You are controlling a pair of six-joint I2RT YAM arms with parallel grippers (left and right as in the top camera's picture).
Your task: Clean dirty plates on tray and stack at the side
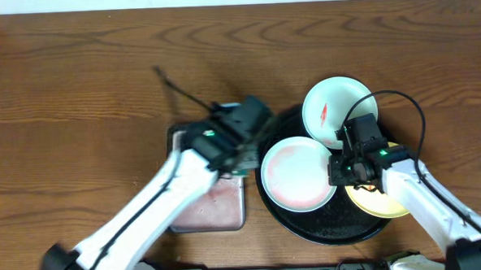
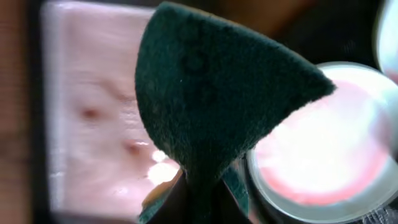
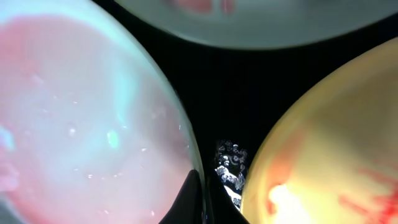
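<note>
Just off the left rim of the tray (image 1: pixel 330 225), my left claw (image 1: pixel 243 149) grips the green sponge (image 2: pixel 211 93), with the pink-smeared plate (image 1: pixel 297 173) immediately to its right and my right claw (image 1: pixel 340 175) closed beyond.

The brown wooden table (image 1: pixel 75 77) is showing a smooth, softly sheened grain. The large round black tray (image 1: pixel 309 223) is gleaming glossy and catching speckled highlights. The pale mint-white round plate in the middle (image 1: pixel 299 173) is looking smooth and wet-glossy under a pink film. The second pale plate (image 1: pixel 337 106) and the yellow round plate (image 1: pixel 369 201) are shining likewise. The dark green scouring pad (image 2: pixel 211 93) is looking matt, rough and fibrous. The rectangular grey metal pan (image 1: pixel 173 138) is glinting dully along its rim.
</note>
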